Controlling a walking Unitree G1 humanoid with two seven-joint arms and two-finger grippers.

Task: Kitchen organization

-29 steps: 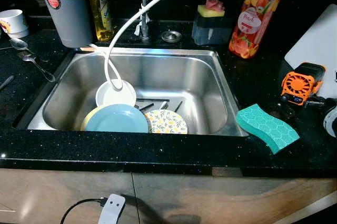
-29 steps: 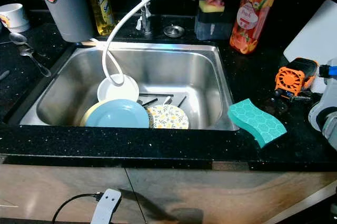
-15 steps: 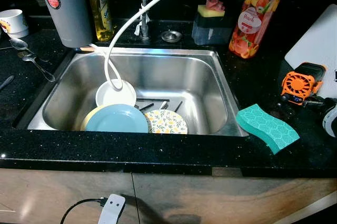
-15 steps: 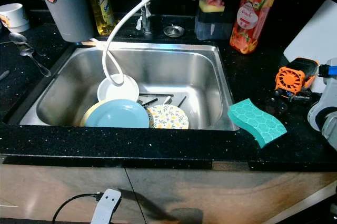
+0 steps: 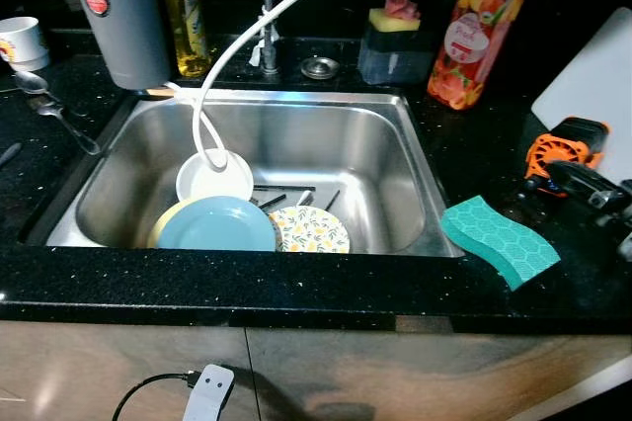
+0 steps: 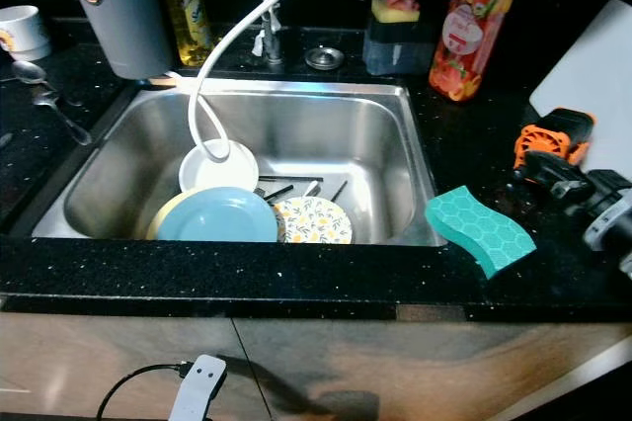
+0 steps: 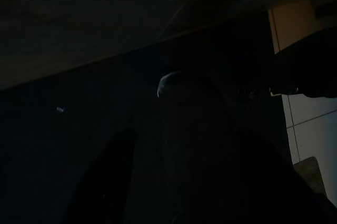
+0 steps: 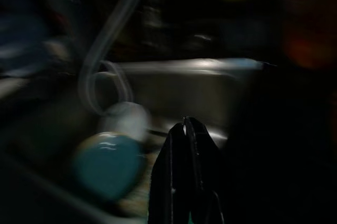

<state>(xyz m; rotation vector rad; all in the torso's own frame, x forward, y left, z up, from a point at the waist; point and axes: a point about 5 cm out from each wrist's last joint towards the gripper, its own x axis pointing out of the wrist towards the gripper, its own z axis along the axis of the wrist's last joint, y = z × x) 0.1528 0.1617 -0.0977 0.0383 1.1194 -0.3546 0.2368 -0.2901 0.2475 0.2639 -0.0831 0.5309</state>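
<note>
Teal wavy sponge (image 6: pixel 481 229) lying between your right gripper (image 8: pixel 185 124) and steel sink (image 5: pixel 400 159); gripper hovering over counter, fingers pressed together.

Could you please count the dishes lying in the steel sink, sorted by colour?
Round pale blue plate: 1
Round white plate: 1
Round white plate with yellow floral pattern: 1
Round pale yellow plate under the blue one: 1
Total: 4
</note>
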